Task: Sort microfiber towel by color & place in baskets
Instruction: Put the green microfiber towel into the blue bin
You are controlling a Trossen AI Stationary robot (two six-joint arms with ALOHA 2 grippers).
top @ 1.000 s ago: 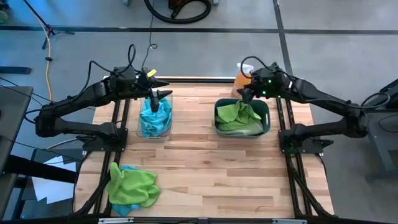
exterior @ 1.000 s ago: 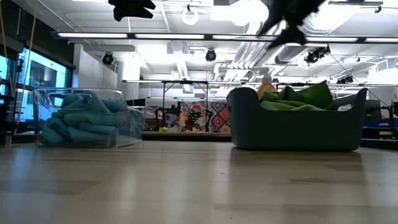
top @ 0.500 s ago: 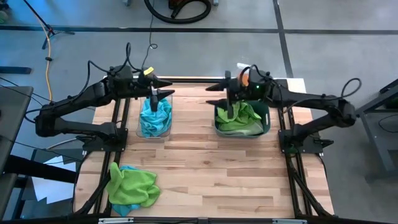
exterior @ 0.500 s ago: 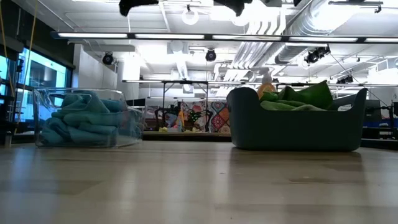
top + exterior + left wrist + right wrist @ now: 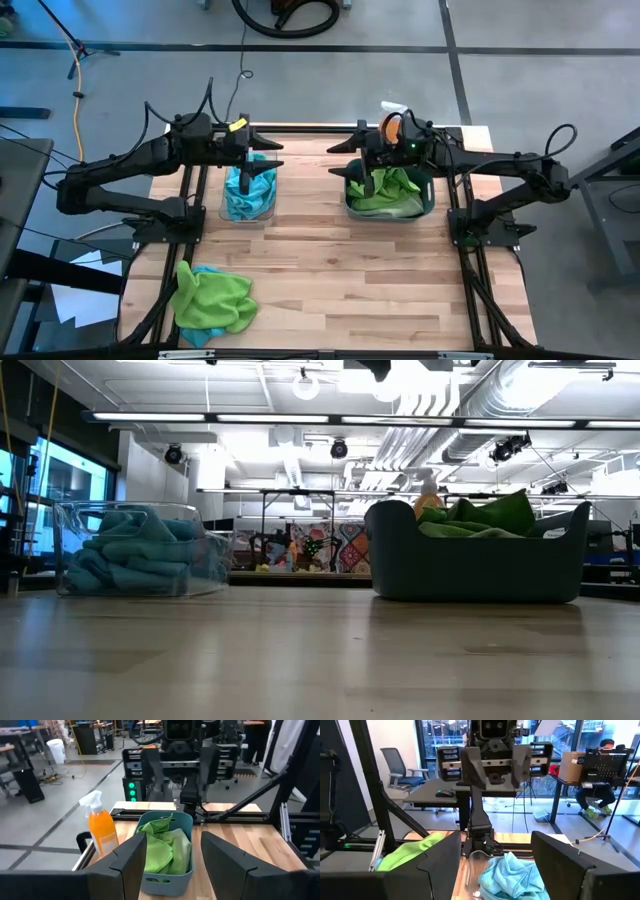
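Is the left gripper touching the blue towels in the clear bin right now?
No. The high view shows the left gripper over the clear bin of blue towels, open, and the low view shows nothing touching them.

both dark arms reach inward, facing each other; left gripper (image 5: 262, 156) and right gripper (image 5: 345, 163) hold fingers spread apart.

Two black jointed arms with looping black cables, yellow tag, green lights.

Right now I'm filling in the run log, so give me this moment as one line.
left gripper: open, over clear bin | right gripper: open, over teal tub | green towel: unsorted on table
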